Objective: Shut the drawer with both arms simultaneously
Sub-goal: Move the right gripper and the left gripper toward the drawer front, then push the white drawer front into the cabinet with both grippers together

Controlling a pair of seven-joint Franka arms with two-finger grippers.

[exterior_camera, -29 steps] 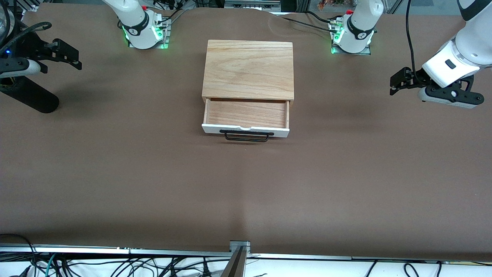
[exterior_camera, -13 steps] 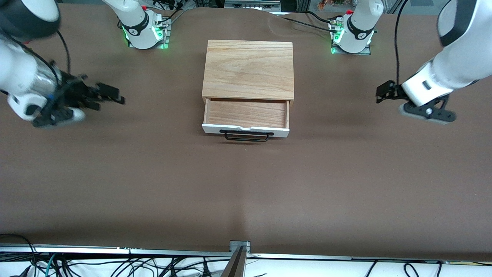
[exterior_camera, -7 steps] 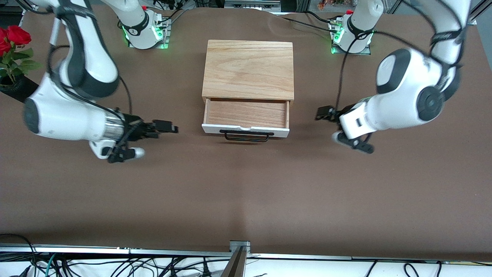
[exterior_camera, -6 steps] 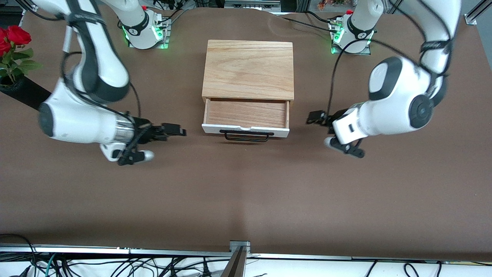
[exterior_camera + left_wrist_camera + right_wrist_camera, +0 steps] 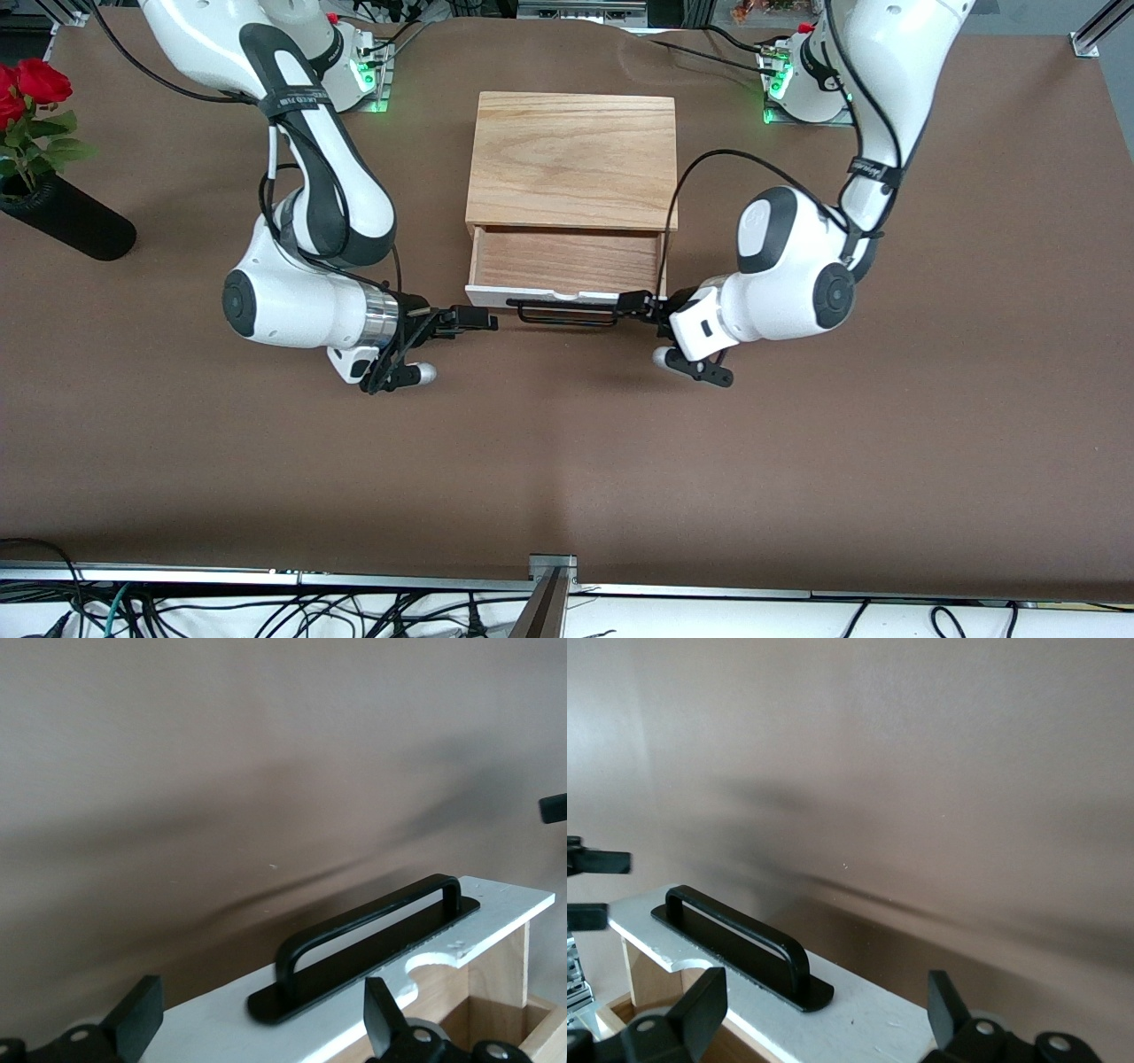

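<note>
Left pincer [image 5: 631, 306] open, at the white front panel's end toward the left arm; right pincer [image 5: 483, 320] open, at the panel's other end. The drawer [image 5: 567, 266] sits pulled out of the oak box [image 5: 571, 159] mid-table [image 5: 567, 461]. We should put both pincers flat on the panel either side of the handle [image 5: 567, 312] and push evenly so the drawer doesn't skew or jam.

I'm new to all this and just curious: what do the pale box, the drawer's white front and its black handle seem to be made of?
The light oak-coloured box looks like wood, with visible grain. The shallow drawer's white front panel seems to be painted wood, matte and slightly speckled, bare timber showing at its end. The wide black handle is probably metal with a satin black coat; coated plastic cannot be ruled out.
</note>
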